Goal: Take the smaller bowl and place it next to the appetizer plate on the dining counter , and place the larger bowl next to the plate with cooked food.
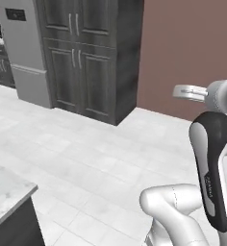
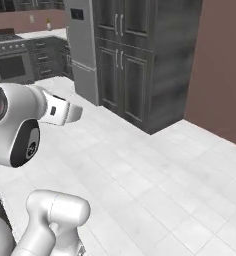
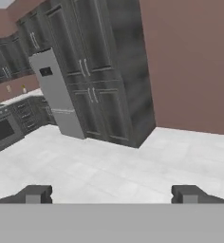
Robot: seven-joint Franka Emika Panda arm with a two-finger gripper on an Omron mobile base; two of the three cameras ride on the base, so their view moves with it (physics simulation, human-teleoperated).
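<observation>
Over the pale tiled kitchen floor (image 1: 86, 158), the two-finger end effector (image 3: 111, 194) hangs released, its dark fingertips (image 3: 35, 194) set wide apart with nothing between them. Neither bowl nor either plate can be placed from these pictures, so where the task's things stand I cannot tell; of the white grey-veined marble bench with its dark grey wood-grain front (image 1: 7, 192), a corner shows at the lower left of the left base view. The likely trouble from here is that the base is facing away from the work: it looks toward the tall dark grey cabinet (image 2: 135, 60) and the stainless-steel refrigerator (image 3: 57, 95), and a wide swing of the arm during a turn could clip the bench corner (it sits close beside the base). The right base view and the hand view both show a dark range with an oven door (image 2: 10, 65) along the far wall, whereas the left base view gives the bench corner.
</observation>
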